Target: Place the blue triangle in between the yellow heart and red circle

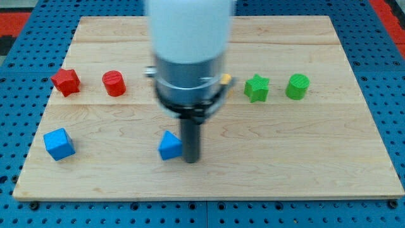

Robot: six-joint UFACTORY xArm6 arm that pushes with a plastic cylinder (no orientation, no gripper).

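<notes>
Two blue blocks, two red and two green sit on the wooden desk (304, 164). My tip (191, 159) touches the blue triangle (169, 145), which lies just to its left in the view; which way its point faces I cannot tell. It is a plain rod with nothing to open or close. Far to its left is a blue cube (59, 144). Up and left are a red circle (114, 83) and a red star (66, 82). Up and right are a green star (256, 88) and a green circle (297, 86). A bit of yellow block (225, 80) peeks from behind the arm.

My tip (190, 159) touches the triangle's (169, 146) right side; cube (59, 144) far left.
</notes>
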